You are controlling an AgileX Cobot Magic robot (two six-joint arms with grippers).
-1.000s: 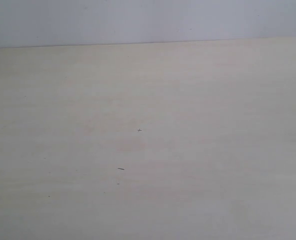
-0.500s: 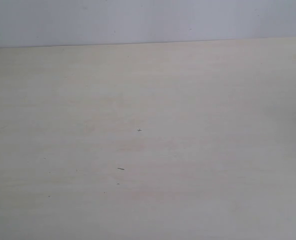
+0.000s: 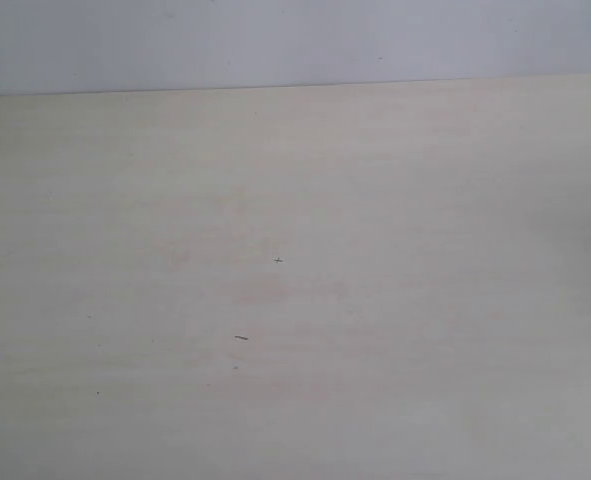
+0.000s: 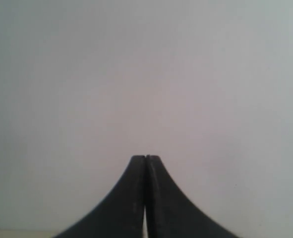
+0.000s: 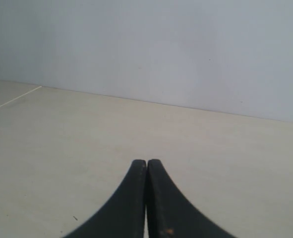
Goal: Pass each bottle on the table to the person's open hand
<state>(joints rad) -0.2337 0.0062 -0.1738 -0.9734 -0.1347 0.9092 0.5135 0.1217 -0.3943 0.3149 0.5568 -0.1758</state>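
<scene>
**Desk:** Plainly, what fills the shot?

**Field:** A broad, pale table (image 3: 395, 300) running back to a blank grey-white wall (image 3: 275, 40). No bottle and no open hand appear in any of the three views, so where they are cannot be told from here.

**Desk:** And the arms?

**Field:** Neither reaches into the exterior view. Each wrist camera shows its own black tool. The left end effector (image 4: 146, 158) is closed, its tips pressed together on nothing, with only wall in front of it. The right end effector (image 5: 146, 162) is likewise closed and empty, held well above the table and looking along it toward the wall.

**Desk:** Anything different from a second ago?

**Field:** Nothing that matters. The exterior view matches its two earlier pictures: nothing has arrived, nothing has left. Only the small marks are there, a short dark dash (image 3: 241, 338) and a tiny cross-shaped speck (image 3: 278, 261) above it, both where they were.

**Desk:** What does that mean for the handover?

**Field:** My reading is that no handover is under way. With both tools empty and no bottle or palm in view, this is either before the first pickup or after the last, and the pictures do not say which.
</scene>
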